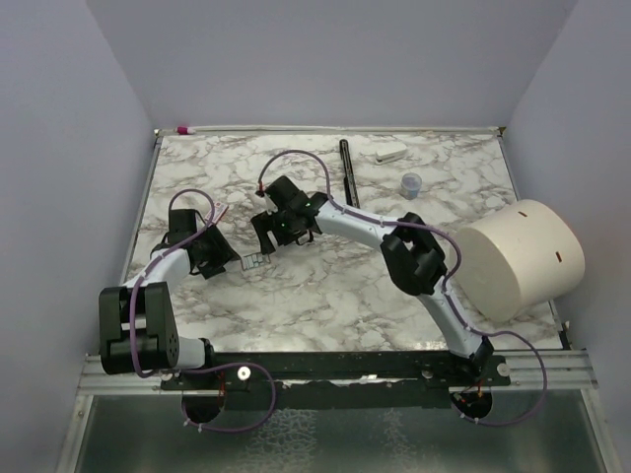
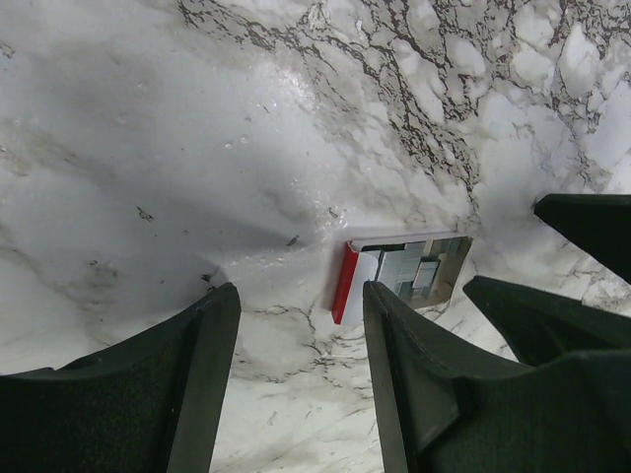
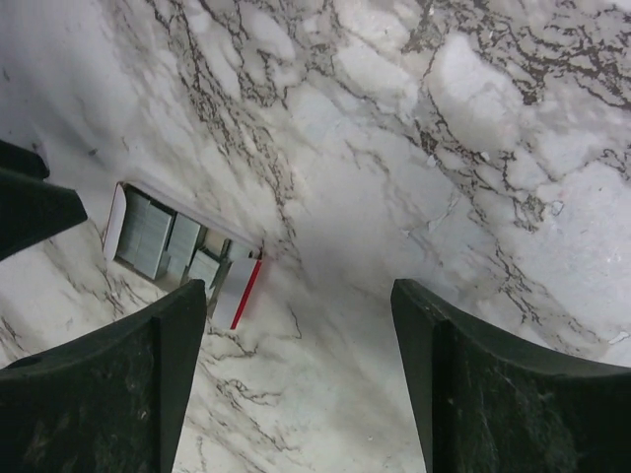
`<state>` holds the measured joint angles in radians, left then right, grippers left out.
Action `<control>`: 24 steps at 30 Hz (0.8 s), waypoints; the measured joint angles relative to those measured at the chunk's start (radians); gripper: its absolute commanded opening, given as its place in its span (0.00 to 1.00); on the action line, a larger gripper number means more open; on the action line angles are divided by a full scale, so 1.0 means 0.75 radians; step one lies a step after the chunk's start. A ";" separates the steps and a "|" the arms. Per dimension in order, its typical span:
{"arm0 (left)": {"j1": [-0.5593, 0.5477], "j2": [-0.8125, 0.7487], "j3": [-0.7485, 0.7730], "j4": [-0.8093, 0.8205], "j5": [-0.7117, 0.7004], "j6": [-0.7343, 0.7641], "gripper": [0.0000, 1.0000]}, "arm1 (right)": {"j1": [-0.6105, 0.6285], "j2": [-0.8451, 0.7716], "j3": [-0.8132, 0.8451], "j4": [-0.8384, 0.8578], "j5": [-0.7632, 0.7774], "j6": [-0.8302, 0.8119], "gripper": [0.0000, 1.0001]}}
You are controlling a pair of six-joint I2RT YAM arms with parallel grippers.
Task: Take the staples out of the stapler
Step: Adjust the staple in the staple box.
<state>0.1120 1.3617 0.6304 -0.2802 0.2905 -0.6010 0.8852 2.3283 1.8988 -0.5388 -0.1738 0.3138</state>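
The stapler (image 1: 347, 172) is a long thin black bar lying at the back of the table, far from both grippers. Silver-grey staples (image 2: 402, 266) lie as strips in a small open white box with a red edge (image 1: 254, 261). The staples also show in the right wrist view (image 3: 148, 233). My left gripper (image 1: 229, 258) is open and empty just left of the box, low over the marble (image 2: 296, 379). My right gripper (image 1: 266, 239) is open and empty just above and right of the box (image 3: 296, 379).
A large white cylinder (image 1: 523, 258) lies at the right edge. A small grey-blue cup (image 1: 411, 184) and a white block (image 1: 389, 153) sit near the stapler. A pink-tipped pen (image 1: 183, 129) lies at the back left corner.
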 measured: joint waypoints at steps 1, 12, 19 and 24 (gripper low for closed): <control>0.001 0.002 -0.001 0.004 0.005 -0.001 0.55 | 0.002 0.016 0.021 -0.012 0.010 0.001 0.72; 0.000 0.006 -0.002 0.015 0.021 -0.009 0.55 | 0.045 0.081 0.146 -0.118 0.132 -0.005 0.67; 0.000 0.006 -0.002 0.015 0.021 -0.010 0.55 | 0.062 0.082 0.150 -0.149 0.159 -0.006 0.61; 0.000 0.006 -0.002 0.015 0.021 -0.010 0.55 | 0.062 0.082 0.144 -0.143 0.158 -0.005 0.59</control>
<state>0.1120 1.3659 0.6289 -0.2691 0.3061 -0.6086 0.9314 2.3898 2.0071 -0.6464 -0.0555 0.3099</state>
